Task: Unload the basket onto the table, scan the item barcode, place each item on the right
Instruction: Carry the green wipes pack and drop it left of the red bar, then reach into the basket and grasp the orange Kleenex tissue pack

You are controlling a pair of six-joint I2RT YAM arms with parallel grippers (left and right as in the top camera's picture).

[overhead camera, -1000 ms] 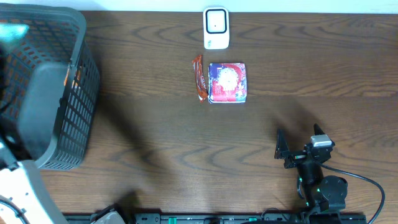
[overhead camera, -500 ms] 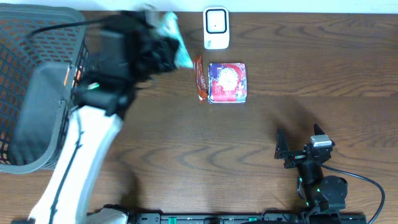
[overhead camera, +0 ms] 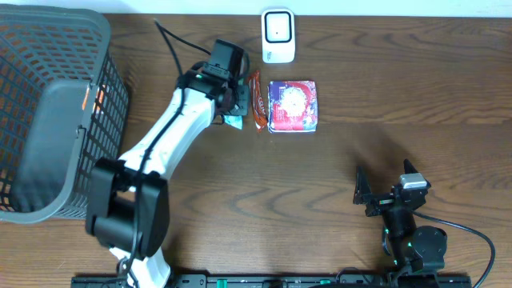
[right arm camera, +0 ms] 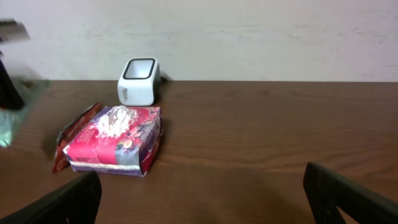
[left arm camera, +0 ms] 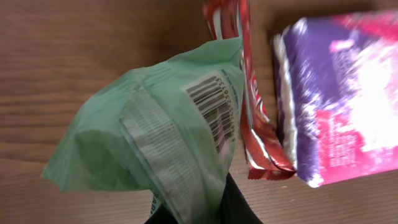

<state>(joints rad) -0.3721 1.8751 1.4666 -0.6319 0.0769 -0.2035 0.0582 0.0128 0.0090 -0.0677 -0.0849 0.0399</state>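
- A dark brown wood-grain table [overhead camera: 384, 88] fills the scene, with a plain pale wall [right arm camera: 249, 37] behind its far edge.
- A dark grey plastic mesh basket [overhead camera: 112, 96] sits at the far left.
- A white box-shaped scanner [overhead camera: 278, 36] stands at the far edge. Nearer lie a thin red snack wrapper [overhead camera: 256, 100] and, beside it on the right, a purple-and-pink packet [overhead camera: 293, 106].
- The left gripper [overhead camera: 230, 100] pinches a pale green crinkly bag [left arm camera: 155, 130], barcode showing, just left of the red wrapper.
- The right gripper [overhead camera: 386, 182] rests near right, jaws spread wide and holding nothing.
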